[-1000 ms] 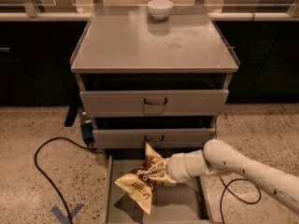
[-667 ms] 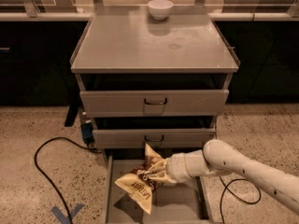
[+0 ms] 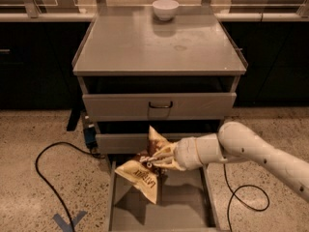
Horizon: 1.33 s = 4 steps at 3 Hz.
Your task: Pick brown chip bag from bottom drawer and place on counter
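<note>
The brown chip bag [image 3: 142, 173] is a crinkled tan and dark brown foil bag, held above the left part of the open bottom drawer [image 3: 183, 204]. My gripper [image 3: 157, 161] reaches in from the right on a white arm and is shut on the bag's upper middle. The bag hangs clear of the drawer floor, its top corner in front of the middle drawer front. The counter [image 3: 159, 42] is the flat grey steel top of the drawer unit, above the gripper.
A white bowl [image 3: 165, 8] stands at the back of the counter. Two closed drawer fronts [image 3: 159, 105] sit above the open drawer. A black cable [image 3: 46, 178] loops on the speckled floor at left; another cable [image 3: 241, 197] lies at right. Blue tape [image 3: 67, 221] marks the floor.
The bag and gripper have lifted slightly higher above the drawer; otherwise the scene is the same.
</note>
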{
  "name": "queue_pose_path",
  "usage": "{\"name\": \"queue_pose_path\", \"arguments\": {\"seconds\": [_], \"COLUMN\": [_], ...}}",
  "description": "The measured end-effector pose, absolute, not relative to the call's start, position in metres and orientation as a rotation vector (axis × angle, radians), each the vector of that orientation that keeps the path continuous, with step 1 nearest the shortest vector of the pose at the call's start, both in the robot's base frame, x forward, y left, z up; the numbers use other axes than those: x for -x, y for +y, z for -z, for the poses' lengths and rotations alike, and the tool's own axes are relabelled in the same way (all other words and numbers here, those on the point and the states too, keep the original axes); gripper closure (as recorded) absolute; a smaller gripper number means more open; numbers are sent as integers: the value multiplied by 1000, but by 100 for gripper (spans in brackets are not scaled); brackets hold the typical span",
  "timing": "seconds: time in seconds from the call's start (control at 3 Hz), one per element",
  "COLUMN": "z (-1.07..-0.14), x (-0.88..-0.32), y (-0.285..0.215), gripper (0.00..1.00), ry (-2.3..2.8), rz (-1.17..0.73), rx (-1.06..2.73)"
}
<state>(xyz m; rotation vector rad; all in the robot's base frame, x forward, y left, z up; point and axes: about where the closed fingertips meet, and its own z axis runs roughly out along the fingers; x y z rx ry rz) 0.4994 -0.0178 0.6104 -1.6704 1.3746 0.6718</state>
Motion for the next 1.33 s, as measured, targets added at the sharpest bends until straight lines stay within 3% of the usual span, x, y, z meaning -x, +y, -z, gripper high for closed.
{"name": "queue_pose_path", "arguments": {"seconds": [0.67, 1.33], "z": [-791, -884], "x": [-501, -516], "y": [-8, 22], "gripper": [100, 100], "ry": [1067, 907], "rz": [-622, -615], "rx": [1656, 1695]}}
